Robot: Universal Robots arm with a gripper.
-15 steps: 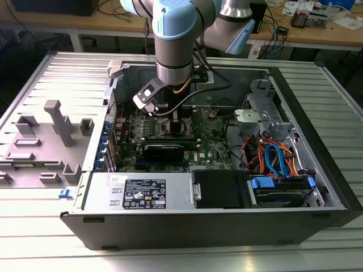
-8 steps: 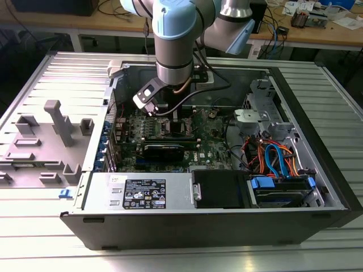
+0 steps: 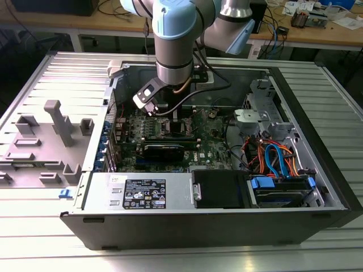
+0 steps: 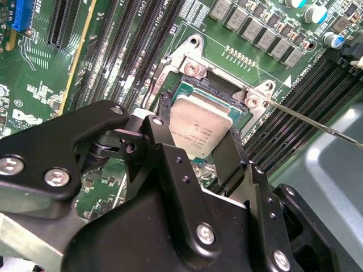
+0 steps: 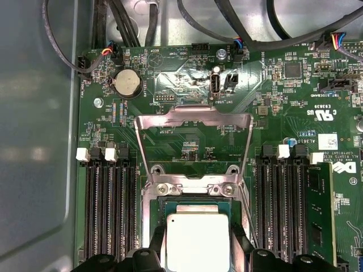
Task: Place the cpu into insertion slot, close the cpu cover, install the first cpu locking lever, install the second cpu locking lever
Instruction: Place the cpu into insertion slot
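Observation:
The cpu (image 4: 199,126), a silvery square chip, lies level in the insertion slot (image 4: 199,84), whose dark edge and metal rim show around it. My gripper (image 4: 198,131) reaches down over it inside the computer case (image 3: 317,170), its black fingers (image 4: 164,116) pressed against two opposite edges of the chip. In the first wrist view the cpu (image 5: 195,241) sits between the fingertips, and the cpu cover (image 5: 193,116) stands swung open beyond the slot (image 5: 193,199). A thin wire locking lever (image 4: 317,123) sticks out to one side of the socket, unlatched.
Long black memory slots (image 5: 105,209) flank the socket on both sides. A coin battery (image 5: 127,83) and cable plugs sit past the cover. In the exterior view, drive cables (image 3: 272,156) and the power supply (image 3: 142,191) crowd the case, with grey fixtures (image 3: 57,122) on the exterior view's left.

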